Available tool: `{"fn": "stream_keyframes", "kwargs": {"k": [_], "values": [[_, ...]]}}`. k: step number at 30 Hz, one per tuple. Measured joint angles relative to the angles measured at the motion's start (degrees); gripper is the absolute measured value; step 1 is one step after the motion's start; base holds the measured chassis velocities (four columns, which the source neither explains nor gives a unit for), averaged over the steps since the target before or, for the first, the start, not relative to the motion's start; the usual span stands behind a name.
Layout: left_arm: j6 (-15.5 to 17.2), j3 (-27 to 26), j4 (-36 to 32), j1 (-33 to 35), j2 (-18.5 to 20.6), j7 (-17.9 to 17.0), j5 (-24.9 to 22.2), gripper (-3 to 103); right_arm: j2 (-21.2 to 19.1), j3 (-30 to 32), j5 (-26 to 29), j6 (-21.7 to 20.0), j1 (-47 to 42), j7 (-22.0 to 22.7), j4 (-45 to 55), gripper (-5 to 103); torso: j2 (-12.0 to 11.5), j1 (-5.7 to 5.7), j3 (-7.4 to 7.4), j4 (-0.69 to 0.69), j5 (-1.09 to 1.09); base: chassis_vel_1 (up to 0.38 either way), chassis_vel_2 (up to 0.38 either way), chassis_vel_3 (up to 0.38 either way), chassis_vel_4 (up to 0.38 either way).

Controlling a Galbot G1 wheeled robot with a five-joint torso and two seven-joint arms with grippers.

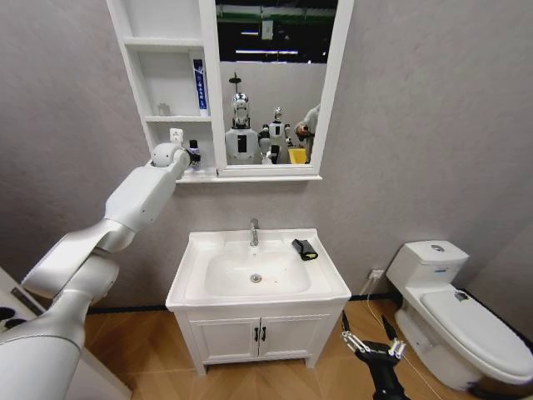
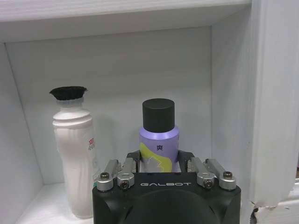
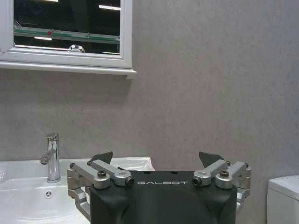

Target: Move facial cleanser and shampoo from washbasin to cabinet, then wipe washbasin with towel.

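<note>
**Second bottle reached the lowest cabinet shelf**

The left claw (image 2: 163,175) was inside the bottom compartment of the white wall-mounted cabinet with three open shelves and a framed mirror (image 1: 163,83), opening around a lavender bottle with a yellow-green label and a black cylindrical cap (image 2: 159,135). Beside it on the same shelf stood a slim white plastic bottle with a black cap (image 2: 74,154), near the lavender bottle but apart from it. Whether the lavender bottle's base already rested on the shelf floor could not be told.

The right claw (image 3: 159,165) hung low beside the vanity with its fingers spread and empty. The small black folded towel with a yellow-green edge (image 1: 305,249) lay on the rim of the white rectangular ceramic washbasin (image 1: 191,279), to the right of the chrome tap (image 1: 254,232).

To finish this placement well, the bottle probably needed to be settled upright and fully seated before the fingers parted further. The opening should be modest, since the white bottle on one side and the compartment wall on the other left little room. A straight retreat out of the shelf would likely avoid knocking either bottle.
</note>
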Motion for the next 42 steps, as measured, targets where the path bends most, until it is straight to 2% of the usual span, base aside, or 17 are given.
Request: {"fn": "stream_keyframes", "kwargs": {"k": [2, 10, 14, 18, 19, 21, 25, 27, 30, 32, 33, 34, 35, 36, 38, 41, 42], "values": [[-0.04, -0.11, -0.86, 0.38, 0.36, 0.04, -0.55, 41, 0.03, -0.03, -0.09, -0.01, -0.04, 0.00, 0.00, 100, 0.00, 0.00, 0.00, 0.00, 0.00, 0.000, 0.000, 0.000, 0.000], [0.44, 0.14, -6.70, 3.00, 3.75, -0.06, -1.55, 74, 0.17, -0.11, -0.36, -0.03, -0.42, 0.00, 0.29, 100, 0.00, 0.00, -0.01, 0.01, -0.01, 0.000, 0.000, 0.000, 0.000], [0.44, -0.12, -8.63, 4.16, 4.83, -0.50, -1.58, 84, 0.18, -0.12, -0.38, -0.04, -0.52, 0.00, 0.48, 100, 0.01, 0.00, -0.01, -0.01, 0.00, 0.000, 0.000, 0.000, 0.000], [0.36, -3.90, -19.22, 10.41, 10.04, -2.91, -3.19, 98, -0.02, 0.18, -0.54, -0.04, -0.56, 0.06, 0.50, 100, 0.00, 0.01, 0.00, -0.02, -0.01, 0.000, 0.000, 0.000, 0.000], [0.36, -3.90, -19.22, 10.41, 10.04, -2.91, -3.19, 98, -0.02, 0.18, -0.54, -0.04, -0.56, 0.06, 0.50, 100, 0.00, 0.01, 0.00, -0.02, -0.01, 0.000, 0.000, 0.000, 0.000], [-0.63, -9.12, -33.52, 19.56, 17.23, -3.35, -4.17, 100, -0.35, 0.55, -0.53, -0.26, -0.24, 0.76, 0.17, 100, 0.01, 0.00, -0.01, 0.01, -0.01, 0.000, 0.000, 0.000, 0.000], [-1.90, -11.69, -40.74, 25.45, 21.58, -5.77, -3.47, 100, -0.51, 0.58, -0.25, -0.58, 0.15, 1.01, -0.09, 100, 0.01, -0.01, -0.01, 0.01, -0.02, 0.000, 0.000, 0.000, 0.000], [-3.02, -19.40, -53.07, 38.47, 27.54, -10.12, -3.25, 100, -0.44, 0.41, -0.70, -1.99, 0.98, 3.18, -1.13, 100, 0.02, -0.01, -0.02, 0.02, 0.01, 0.000, 0.000, 0.000, 0.000], [-3.48, -23.12, -56.98, 44.99, 29.68, -10.42, -3.39, 100, -0.50, 0.40, -1.03, -2.53, 1.22, 4.17, -1.91, 100, 0.02, -0.01, -0.01, 0.00, 0.01, 0.000, 0.000, 0.000, 0.000], [-5.13, -37.21, -63.49, 64.03, 33.06, -8.44, 0.10, 100, -1.05, 0.76, -1.49, -3.11, 2.14, 5.27, -3.62, 100, 0.02, -0.01, -0.01, 0.00, 0.02, 0.000, 0.000, 0.000, 0.000], [-6.07, -41.46, -64.78, 69.55, 33.00, -7.48, 2.05, 100, -1.17, 0.85, -1.53, -3.33, 2.50, 5.46, -3.95, 100, 0.02, -0.01, -0.01, 0.02, 0.01, 0.000, 0.000, 0.000, 0.000], [-6.07, -41.46, -64.78, 69.55, 33.00, -7.48, 2.05, 100, -1.17, 0.85, -1.53, -3.33, 2.50, 5.46, -3.95, 100, 0.02, -0.01, -0.01, 0.02, 0.01, 0.000, 0.000, 0.000, 0.000], [-8.46, -49.52, -67.52, 81.16, 31.43, -5.94, 5.56, 100, -1.47, 0.87, -1.33, -4.09, 3.39, 5.82, -4.61, 100, 0.02, -0.01, -0.02, 0.02, 0.00, 0.000, 0.000, 0.000, 0.000], [-8.46, -49.52, -67.52, 81.16, 31.43, -5.94, 5.56, 100, -1.47, 0.87, -1.33, -4.09, 3.39, 5.82, -4.61, 100, 0.02, -0.01, -0.02, 0.02, 0.00, 0.000, 0.000, 0.000, 0.000], [-11.09, -58.52, -72.09, 97.90, 26.22, -4.44, 9.58, 100, -2.08, 0.78, -0.85, -5.16, 4.42, 5.97, -5.11, 100, 0.02, -0.01, -0.02, 0.00, 0.00, 0.000, 0.000, 0.000, 0.000], [-11.98, -61.10, -73.94, 103.93, 22.93, -3.40, 11.85, 100, -2.45, 0.79, -0.44, -5.58, 4.70, 5.97, -5.15, 100, 0.02, -0.01, -0.01, 0.02, -0.02, 0.000, 0.000, 0.000, 0.000], [-12.77, -63.87, -76.16, 109.98, 18.05, -1.92, 14.42, 100, -2.98, 0.75, 1.64, -6.37, 4.78, 5.98, -4.92, 100, 0.02, -0.01, -0.01, 0.02, 0.00, 0.000, 0.000, 0.000, 0.000]]}}
